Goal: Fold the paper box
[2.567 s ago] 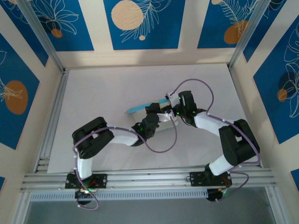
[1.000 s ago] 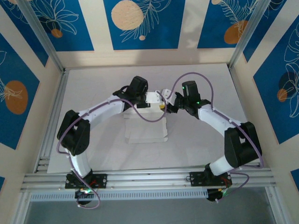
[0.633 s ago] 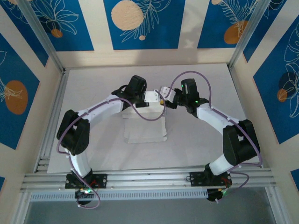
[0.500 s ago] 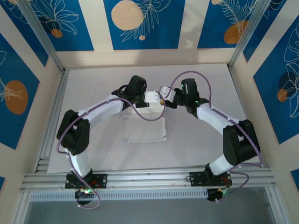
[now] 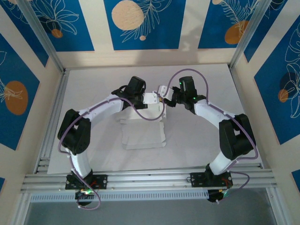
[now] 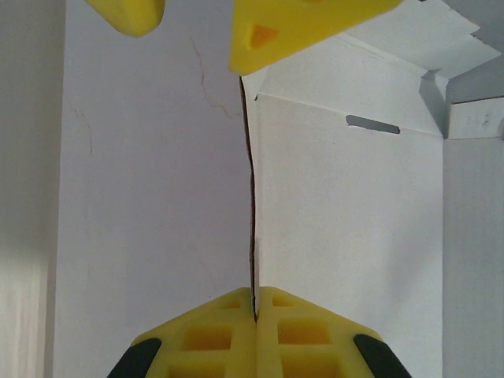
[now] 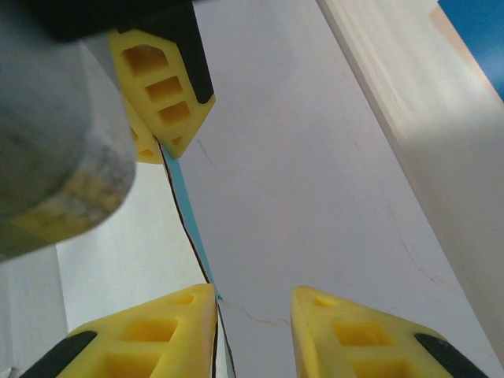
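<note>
The left gripper is pressing its yellow fingers flat together on a thin upright edge of the paper box (no gap is showing between the pads). The right gripper is facing it from the other end of that same edge. Its jaws are standing apart, and the card is running along the inner face of one finger, where a sliver of light blue is showing. The rest of the sheet is lying white side up near the middle of the table, between the two arms.
</note>
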